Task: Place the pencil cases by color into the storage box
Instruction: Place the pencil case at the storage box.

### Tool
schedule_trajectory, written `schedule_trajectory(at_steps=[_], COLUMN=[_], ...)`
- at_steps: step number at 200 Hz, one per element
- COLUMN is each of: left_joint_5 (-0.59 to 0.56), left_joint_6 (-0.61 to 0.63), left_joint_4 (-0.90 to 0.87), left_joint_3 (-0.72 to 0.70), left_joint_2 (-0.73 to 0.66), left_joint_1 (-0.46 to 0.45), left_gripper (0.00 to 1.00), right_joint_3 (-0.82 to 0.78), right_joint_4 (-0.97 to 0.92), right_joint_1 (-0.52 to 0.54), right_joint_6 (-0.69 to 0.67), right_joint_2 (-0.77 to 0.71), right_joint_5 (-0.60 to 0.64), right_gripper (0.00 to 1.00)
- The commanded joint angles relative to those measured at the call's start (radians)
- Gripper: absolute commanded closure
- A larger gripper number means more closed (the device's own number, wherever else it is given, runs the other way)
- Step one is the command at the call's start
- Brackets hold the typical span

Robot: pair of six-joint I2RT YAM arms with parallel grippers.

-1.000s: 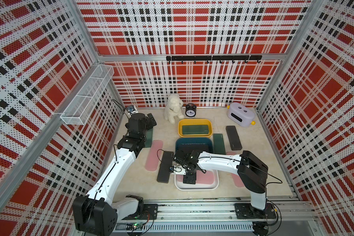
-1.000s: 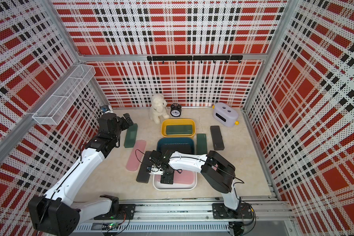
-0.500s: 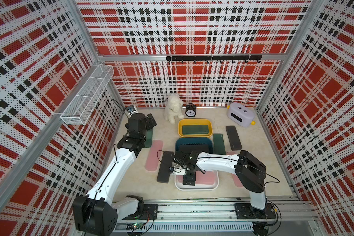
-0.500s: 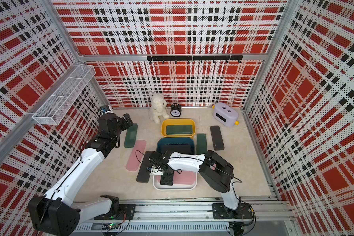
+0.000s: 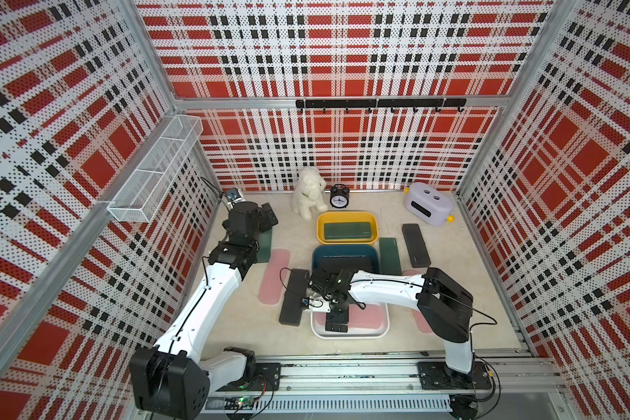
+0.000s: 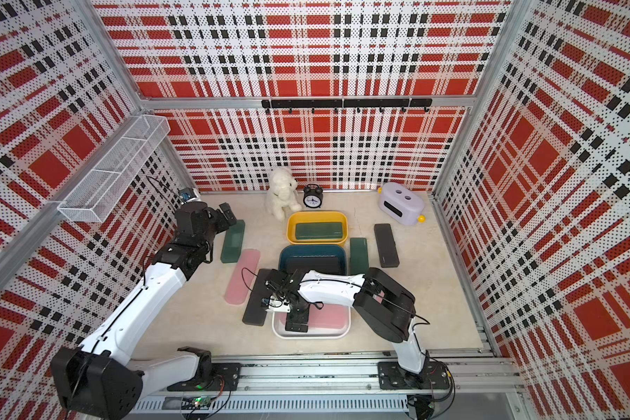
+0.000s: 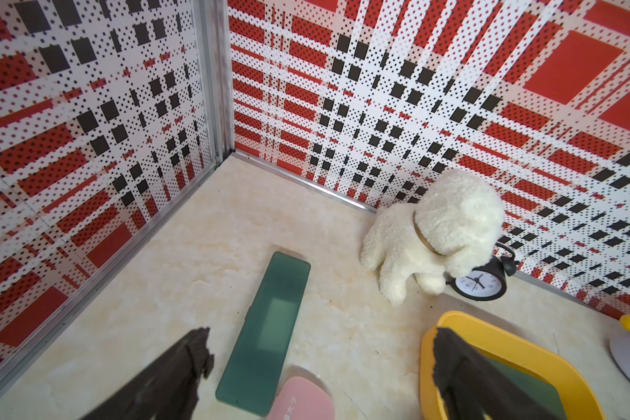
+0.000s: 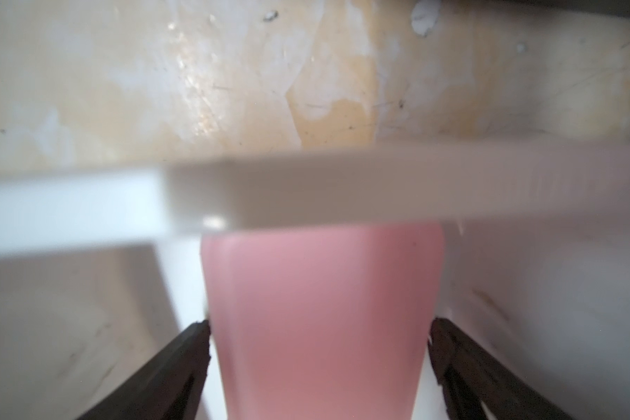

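One pale pink, flat, rounded-corner plastic pencil case (image 8: pixel 317 291) lies in the white rectangular tub (image 5: pixel 350 336) by the near edge of the worktop (image 5: pixel 255 327). Right gripper (image 8: pixel 319 323) spread, its fingers (image 8: pixel 182 363) just beside the case's long edges. A dark green case (image 5: pixel 348 231) lies in the yellow tub (image 5: pixel 346 215), a black case (image 5: pixel 346 262) in the dark blue tub (image 5: pixel 342 250). Left gripper (image 7: pixel 321 331) spread above a loose dark green case (image 7: pixel 266 327) near the far-left corner.

Ahead of right gripper (image 8: pixel 319 325), white tub wall (image 8: pixel 342 189) blocks; table (image 7: pixel 204 232) corner near plush dog (image 7: pixel 437 232) open.
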Motion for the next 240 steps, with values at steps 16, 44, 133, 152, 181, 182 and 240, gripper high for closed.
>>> schedule_trajectory(at_steps=[16, 44, 133, 152, 181, 182, 240], left_joint_5=[0.013, 0.042, 0.192, 0.226, 0.261, 0.263, 0.266], left_joint_6=[-0.003, -0.004, 0.223, 0.261, 0.333, 0.336, 0.417], left_joint_4=[-0.059, -0.082, -0.180, -0.226, -0.313, -0.314, -0.409], left_joint_3=[0.026, 0.050, 0.235, 0.291, 0.378, 0.381, 0.485], left_joint_2=[0.063, 0.125, 0.458, 0.519, 0.606, 0.609, 0.785], left_joint_1=[0.032, 0.056, 0.138, 0.167, 0.189, 0.189, 0.197], left_gripper=[0.01, 0.01, 0.01, 0.01, 0.01, 0.01, 0.01], right_joint_3=[0.027, 0.028, 0.008, -0.010, -0.028, -0.030, -0.074], right_joint_4=[-0.037, -0.037, 0.030, 0.055, 0.088, 0.090, 0.145], right_joint_1=[0.007, 0.012, 0.016, 0.017, 0.009, 0.008, -0.023], right_joint_6=[0.002, 0.006, 0.039, 0.057, 0.087, 0.088, 0.162], right_joint_2=[-0.047, -0.082, -0.167, -0.186, -0.205, -0.206, -0.226], right_joint_5=[0.029, 0.031, 0.075, 0.104, 0.139, 0.140, 0.202], right_gripper=[0.00, 0.00, 0.00, 0.00, 0.00, 0.00, 0.00])
